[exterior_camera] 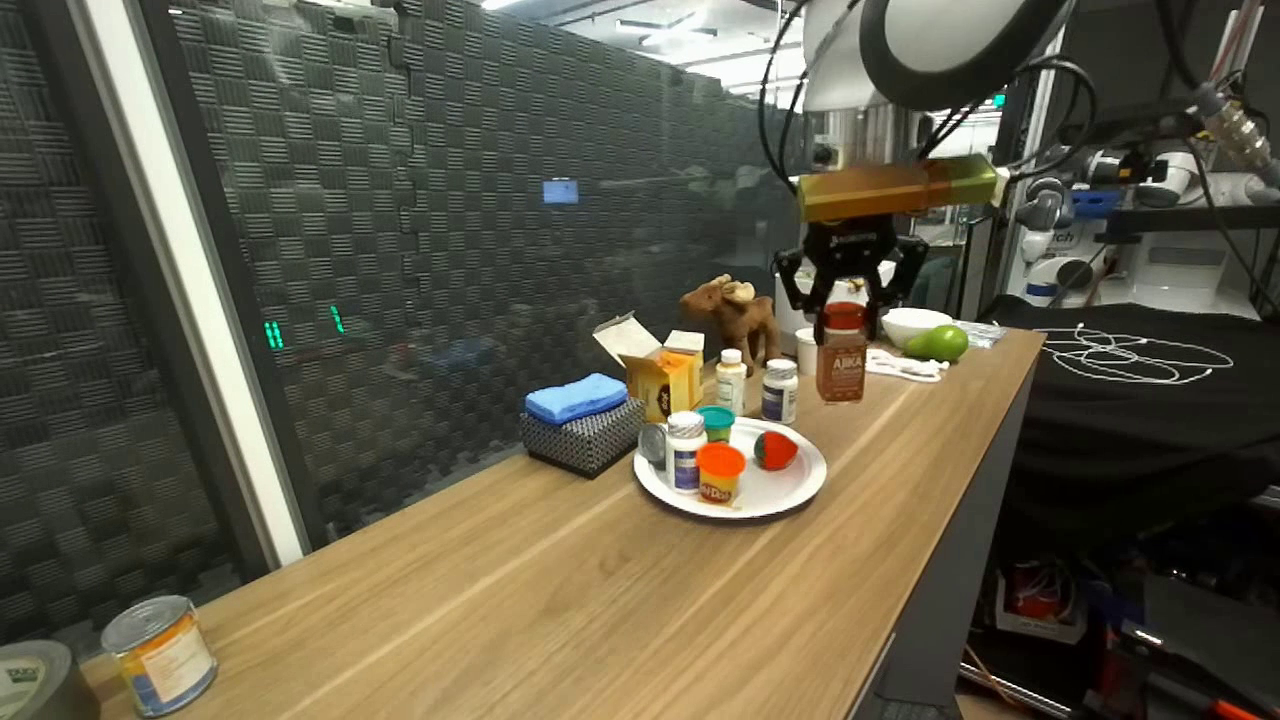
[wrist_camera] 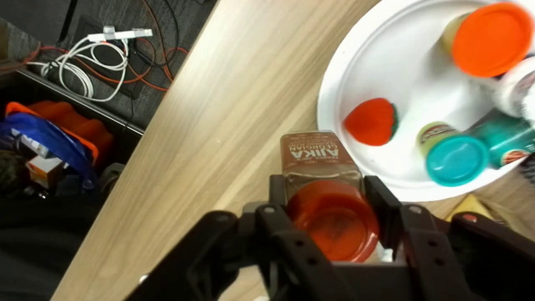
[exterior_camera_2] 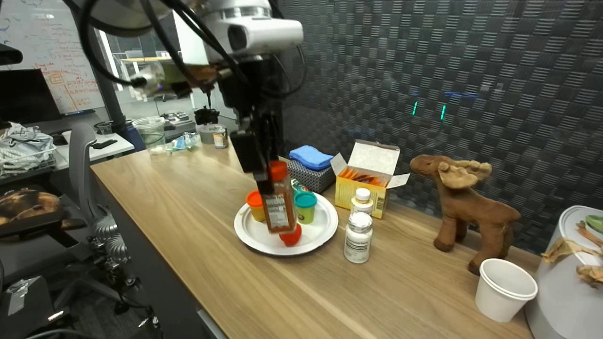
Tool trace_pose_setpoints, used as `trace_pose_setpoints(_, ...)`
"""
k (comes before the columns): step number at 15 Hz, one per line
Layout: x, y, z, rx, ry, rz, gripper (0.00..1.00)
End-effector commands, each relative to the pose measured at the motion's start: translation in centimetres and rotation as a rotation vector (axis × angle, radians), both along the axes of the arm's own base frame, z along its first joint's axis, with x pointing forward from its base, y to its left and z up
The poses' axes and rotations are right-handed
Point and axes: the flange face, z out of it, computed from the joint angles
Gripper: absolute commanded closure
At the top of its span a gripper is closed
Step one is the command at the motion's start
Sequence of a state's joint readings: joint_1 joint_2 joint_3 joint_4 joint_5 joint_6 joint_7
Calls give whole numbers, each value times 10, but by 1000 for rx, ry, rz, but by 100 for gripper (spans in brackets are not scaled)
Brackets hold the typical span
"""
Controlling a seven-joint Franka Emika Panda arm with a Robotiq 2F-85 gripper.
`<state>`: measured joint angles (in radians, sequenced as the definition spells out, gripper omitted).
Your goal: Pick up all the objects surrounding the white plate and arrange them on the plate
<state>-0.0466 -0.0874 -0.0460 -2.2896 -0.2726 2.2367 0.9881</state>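
My gripper [exterior_camera: 846,318] is shut on the red-capped Ajika jar [exterior_camera: 842,365]. The jar hangs upright above the table, beside the white plate [wrist_camera: 334,96] in the wrist view, where the fingers [wrist_camera: 326,192] flank its cap and neck. On the plate are a red strawberry [wrist_camera: 372,121], an orange-lidded tub [exterior_camera_2: 255,202], a teal-lidded tub [exterior_camera_2: 305,207], a white bottle [exterior_camera: 686,455] and a teal container lying on its side [wrist_camera: 501,133]. Two more white-capped bottles stand off the plate, one nearer [exterior_camera_2: 358,238] and one by the yellow box [exterior_camera_2: 362,200].
An open yellow box [exterior_camera_2: 362,183], a blue cloth [exterior_camera: 576,398] on a dark mesh box [exterior_camera: 590,440] and a brown toy moose [exterior_camera_2: 466,202] stand along the wall. White cups [exterior_camera_2: 504,289], a white bowl [exterior_camera: 915,325] and a green fruit [exterior_camera: 940,343] are farther along. A can [exterior_camera: 160,655] sits at the opposite end.
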Motion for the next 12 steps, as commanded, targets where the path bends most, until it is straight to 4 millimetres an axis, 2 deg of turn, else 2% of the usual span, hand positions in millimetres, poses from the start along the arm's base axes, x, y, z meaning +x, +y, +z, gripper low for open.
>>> trace_pose_setpoints(1,11,57,43,-29,-21,135,75)
trace_pose_setpoints(3,24,75,42,-25,-20,175,75)
trace_pose_setpoints(5,32,83,32,-5,-9,199,75)
trace_pose_setpoints(12,52,79,-17,16,45,203,75)
